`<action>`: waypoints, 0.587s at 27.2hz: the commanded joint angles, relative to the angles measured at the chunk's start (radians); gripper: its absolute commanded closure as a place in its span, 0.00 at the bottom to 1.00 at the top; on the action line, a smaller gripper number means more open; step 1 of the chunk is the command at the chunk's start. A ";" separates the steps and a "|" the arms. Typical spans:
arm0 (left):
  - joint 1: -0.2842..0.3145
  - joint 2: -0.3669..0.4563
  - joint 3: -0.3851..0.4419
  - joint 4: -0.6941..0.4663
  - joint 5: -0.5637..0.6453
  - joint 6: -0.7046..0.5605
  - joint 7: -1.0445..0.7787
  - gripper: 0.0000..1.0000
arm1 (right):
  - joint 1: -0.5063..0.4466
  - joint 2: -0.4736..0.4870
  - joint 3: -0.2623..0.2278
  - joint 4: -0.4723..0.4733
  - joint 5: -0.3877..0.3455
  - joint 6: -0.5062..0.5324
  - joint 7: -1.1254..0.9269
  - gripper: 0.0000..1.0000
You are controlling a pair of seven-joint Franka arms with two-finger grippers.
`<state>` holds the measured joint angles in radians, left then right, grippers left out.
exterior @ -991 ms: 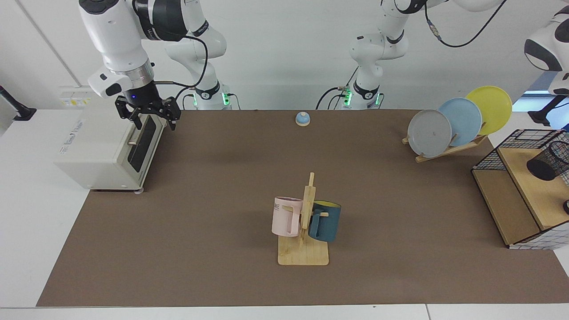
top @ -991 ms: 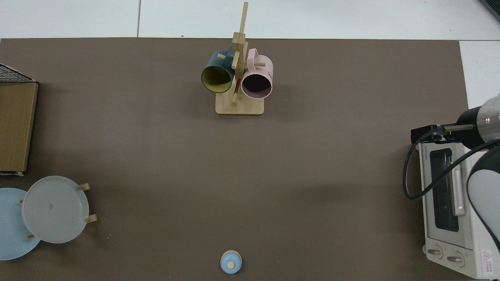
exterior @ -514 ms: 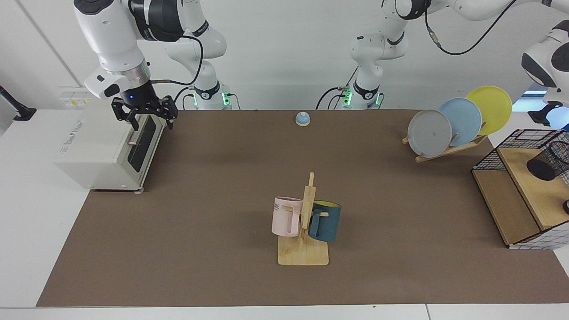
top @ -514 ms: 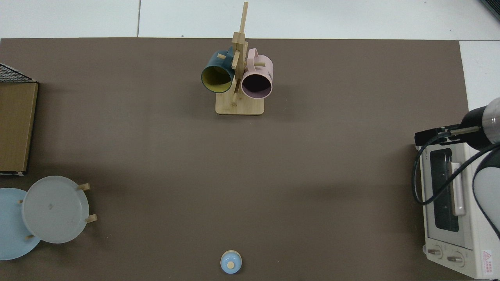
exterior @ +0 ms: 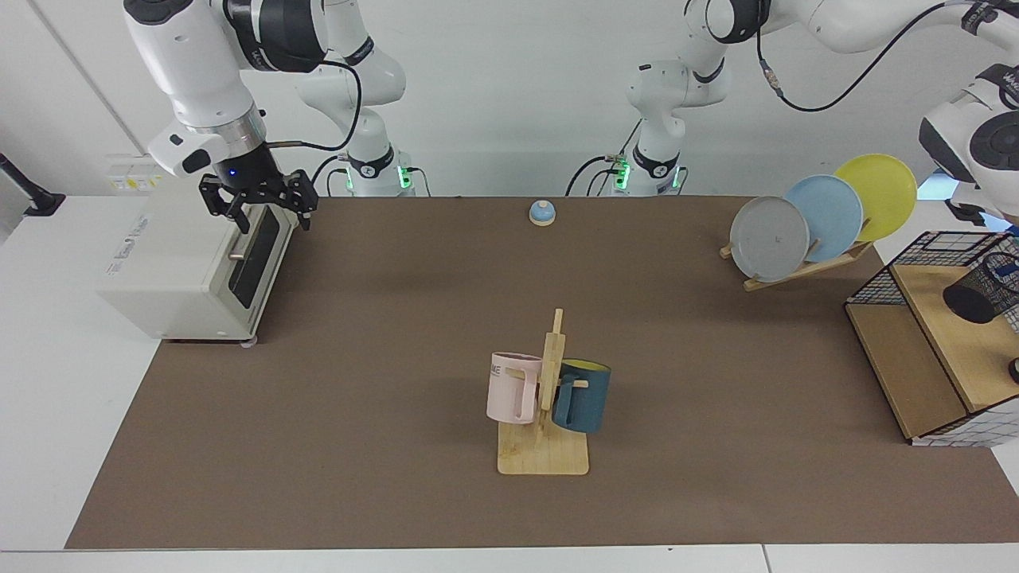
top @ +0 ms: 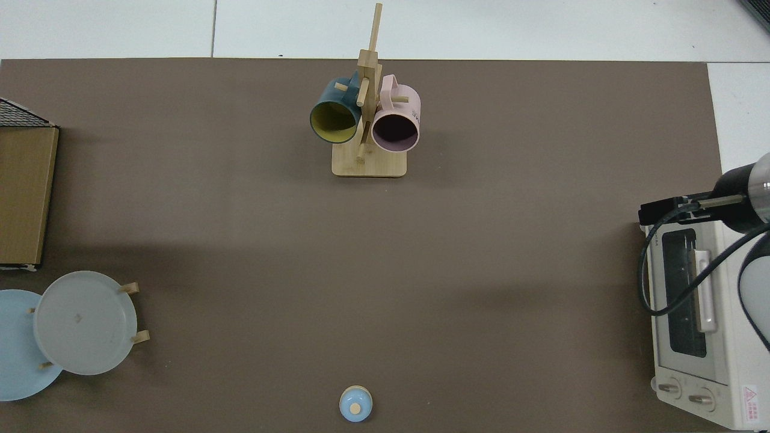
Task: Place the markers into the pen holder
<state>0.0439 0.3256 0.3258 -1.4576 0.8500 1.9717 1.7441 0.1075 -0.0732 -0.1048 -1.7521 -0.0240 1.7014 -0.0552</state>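
Observation:
The pen holder (exterior: 985, 290), a small black mesh cup, lies tilted on the wooden shelf inside the wire basket at the facing view's right edge. A small blue piece (exterior: 1005, 270) shows at its mouth; I cannot tell whether it is the marker. No other part of a marker is visible. The left arm's wrist (exterior: 975, 139) hangs above the basket, and its hand is cut off by the picture's edge. My right gripper (exterior: 253, 205) stands open over the toaster oven's front top edge with nothing in it. In the top view it is the black hand (top: 660, 211) at the right.
A white toaster oven (exterior: 191, 263) stands at the left. A wooden mug rack (exterior: 545, 398) with a pink and a teal mug stands mid-table. A plate rack (exterior: 820, 219) and the wire basket (exterior: 915, 270) are at the right. A small blue bell (exterior: 542, 212) sits at the back.
The right gripper has shifted slightly sideways over the oven. The left arm's wrist has come lower and further into view above the basket, and a blue piece now shows at the holder.

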 commanded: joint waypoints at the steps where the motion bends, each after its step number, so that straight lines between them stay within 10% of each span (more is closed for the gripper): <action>1: -0.009 0.033 0.004 0.033 0.014 -0.019 -0.029 1.00 | -0.017 -0.014 0.011 0.003 0.021 -0.037 -0.035 0.00; 16: -0.015 0.038 0.004 0.022 0.020 -0.028 -0.067 0.99 | -0.012 -0.014 0.019 0.005 0.024 -0.037 -0.035 0.00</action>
<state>0.0415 0.3442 0.3241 -1.4573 0.8500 1.9707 1.7076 0.1074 -0.0789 -0.0964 -1.7518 -0.0226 1.6898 -0.0552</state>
